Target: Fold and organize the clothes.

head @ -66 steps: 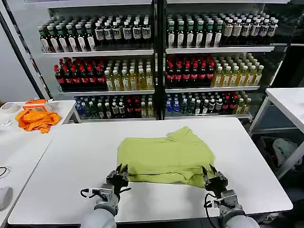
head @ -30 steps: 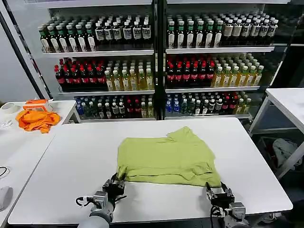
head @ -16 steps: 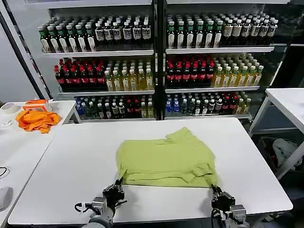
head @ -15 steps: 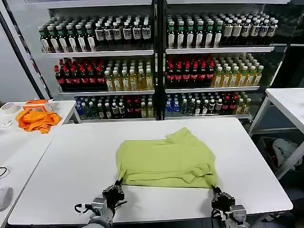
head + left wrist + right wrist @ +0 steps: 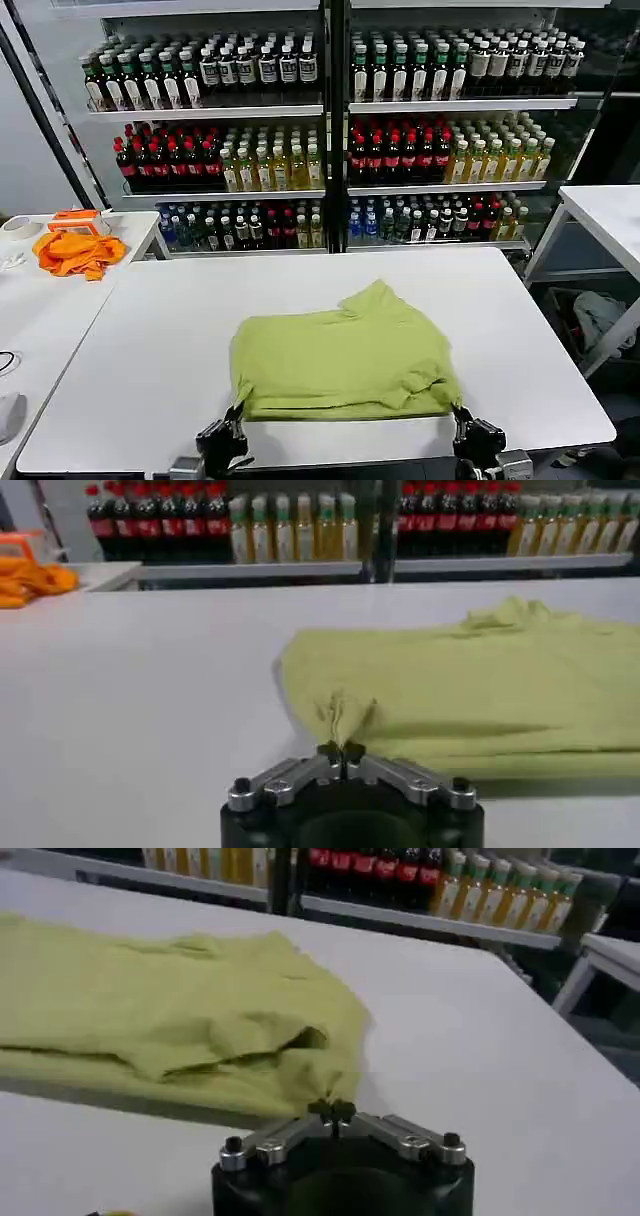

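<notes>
I've dragged the lime T-shirt (image 5: pixel 345 352) nearer the tabletop's (image 5: pixel 150 330) front edge; left gripper (image 5: pixel 342 750) and right gripper (image 5: pixel 333 1111) each pinch a near corner, ready for folding.

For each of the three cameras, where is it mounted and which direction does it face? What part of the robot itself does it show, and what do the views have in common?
Head view: from the robot's head, facing forward and down at the white table; the left gripper and right gripper show at the near edge.
Left wrist view: low behind the left gripper, facing the lime yellow-green soft T-shirt it pinches.
Right wrist view: low behind the right gripper, shut on the shirt's other near corner.
All three share the shirt and the bottle shelves.
</notes>
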`<state>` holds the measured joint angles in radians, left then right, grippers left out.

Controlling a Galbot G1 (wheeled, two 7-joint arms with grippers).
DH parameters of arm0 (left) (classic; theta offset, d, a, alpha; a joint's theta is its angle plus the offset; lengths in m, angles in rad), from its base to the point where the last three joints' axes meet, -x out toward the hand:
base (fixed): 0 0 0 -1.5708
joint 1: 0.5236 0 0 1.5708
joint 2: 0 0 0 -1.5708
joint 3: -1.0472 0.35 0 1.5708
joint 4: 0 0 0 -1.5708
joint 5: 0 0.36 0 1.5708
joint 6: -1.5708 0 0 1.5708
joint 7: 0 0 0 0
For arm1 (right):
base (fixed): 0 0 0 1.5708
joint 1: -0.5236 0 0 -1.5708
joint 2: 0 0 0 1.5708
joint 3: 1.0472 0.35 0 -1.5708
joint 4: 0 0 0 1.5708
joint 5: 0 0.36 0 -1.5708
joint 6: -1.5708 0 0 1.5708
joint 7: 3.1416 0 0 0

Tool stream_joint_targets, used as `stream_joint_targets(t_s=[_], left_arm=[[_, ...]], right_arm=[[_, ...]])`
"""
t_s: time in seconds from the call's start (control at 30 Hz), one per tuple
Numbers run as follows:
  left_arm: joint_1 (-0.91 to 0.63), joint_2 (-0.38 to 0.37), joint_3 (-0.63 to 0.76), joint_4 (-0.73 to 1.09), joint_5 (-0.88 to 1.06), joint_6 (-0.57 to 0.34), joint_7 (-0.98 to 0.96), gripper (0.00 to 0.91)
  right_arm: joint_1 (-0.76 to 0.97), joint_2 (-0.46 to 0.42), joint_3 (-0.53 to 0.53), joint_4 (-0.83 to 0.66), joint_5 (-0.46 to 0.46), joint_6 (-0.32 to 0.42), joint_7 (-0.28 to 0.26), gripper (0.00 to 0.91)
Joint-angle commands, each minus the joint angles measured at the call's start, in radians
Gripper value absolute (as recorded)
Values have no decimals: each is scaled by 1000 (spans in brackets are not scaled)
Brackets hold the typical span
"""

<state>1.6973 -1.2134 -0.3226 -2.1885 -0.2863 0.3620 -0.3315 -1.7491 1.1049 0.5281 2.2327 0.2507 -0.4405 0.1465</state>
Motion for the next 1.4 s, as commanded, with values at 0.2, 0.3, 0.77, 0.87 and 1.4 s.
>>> stream_joint_targets(t_s=[0.2,0.3,0.77,0.87,1.4], left_arm=[[11,86,-88,-75,5,26,19,907],[-57,112,-84,-42,-16,31,22,907],[-542,139,73,316,-224,94,-22,907],[-580,133,104,341,-220,100,-23,907],[-727,93,185,548,-247,142,-41,907]], right_arm=[[47,-46,24,69,25,14,18,907],[127,-68,9,45,76,4,33,907],[777,-82,-270,-400,335,-102,113,907],[861,-66,-310,-477,335,-104,111,907],[1090,77,-487,-823,366,-129,76,907]])
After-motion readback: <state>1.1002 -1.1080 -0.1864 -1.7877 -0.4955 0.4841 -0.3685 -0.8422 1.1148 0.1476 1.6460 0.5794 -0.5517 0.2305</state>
